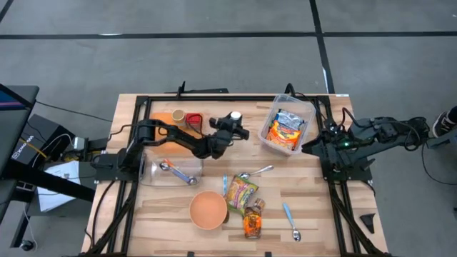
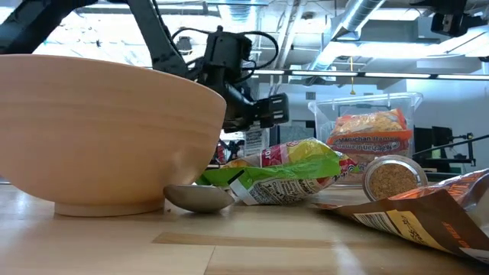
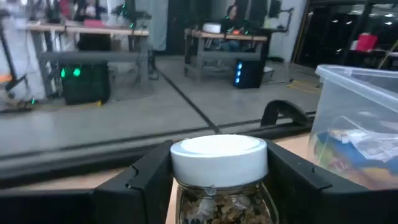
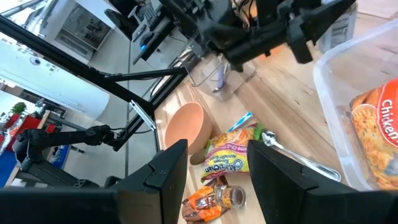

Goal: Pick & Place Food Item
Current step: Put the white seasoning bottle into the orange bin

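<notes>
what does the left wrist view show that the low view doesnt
Only the left wrist view shows the white-lidded jar clamped between the left gripper fingers.

Only the low view shows the wooden bowl, a spoon, the green noodle packet and a second jar lying on its side.

Both show the clear plastic bin with a food packet inside.

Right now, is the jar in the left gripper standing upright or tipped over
Upright. In the left wrist view the jar sits between the left gripper fingers with its white lid on top, level, the contents showing below it.
</notes>
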You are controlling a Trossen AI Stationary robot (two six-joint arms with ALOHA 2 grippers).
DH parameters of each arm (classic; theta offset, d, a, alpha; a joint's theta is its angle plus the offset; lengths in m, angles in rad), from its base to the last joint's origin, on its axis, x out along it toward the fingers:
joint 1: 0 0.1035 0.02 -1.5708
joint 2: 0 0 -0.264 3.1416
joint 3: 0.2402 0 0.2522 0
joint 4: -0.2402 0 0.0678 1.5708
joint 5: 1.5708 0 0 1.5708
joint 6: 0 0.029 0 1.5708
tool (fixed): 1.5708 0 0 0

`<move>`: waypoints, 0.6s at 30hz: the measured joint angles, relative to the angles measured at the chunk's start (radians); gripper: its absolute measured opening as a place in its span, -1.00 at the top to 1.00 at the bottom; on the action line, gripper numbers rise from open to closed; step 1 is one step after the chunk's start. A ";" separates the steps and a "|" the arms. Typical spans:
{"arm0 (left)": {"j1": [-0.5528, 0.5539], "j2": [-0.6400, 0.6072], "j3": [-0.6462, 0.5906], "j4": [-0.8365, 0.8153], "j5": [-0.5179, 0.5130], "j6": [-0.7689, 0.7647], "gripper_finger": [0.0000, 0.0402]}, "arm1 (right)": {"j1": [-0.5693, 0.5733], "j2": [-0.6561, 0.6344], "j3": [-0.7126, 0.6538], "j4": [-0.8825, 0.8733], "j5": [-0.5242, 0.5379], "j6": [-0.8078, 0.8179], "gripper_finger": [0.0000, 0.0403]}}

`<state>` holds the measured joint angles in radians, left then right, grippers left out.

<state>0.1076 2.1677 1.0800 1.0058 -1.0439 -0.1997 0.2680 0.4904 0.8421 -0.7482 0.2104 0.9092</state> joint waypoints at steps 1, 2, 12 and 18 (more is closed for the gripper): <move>0.010 0.011 0.003 0.035 0.023 0.038 0.02 | 0.000 0.000 0.000 -0.004 0.000 0.000 0.19; 0.018 0.022 0.009 0.054 0.043 0.065 0.02 | 0.000 0.000 0.000 -0.007 0.000 0.000 0.19; 0.009 0.173 0.101 0.165 0.157 0.167 0.02 | 0.000 0.000 0.000 -0.010 0.000 0.000 0.19; -0.004 0.186 0.120 0.168 0.158 0.221 0.02 | 0.000 0.000 0.000 -0.015 0.009 0.000 0.19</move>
<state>0.1034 2.3535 1.1995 1.1736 -0.8860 0.0210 0.2676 0.4908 0.8425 -0.7637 0.2189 0.9092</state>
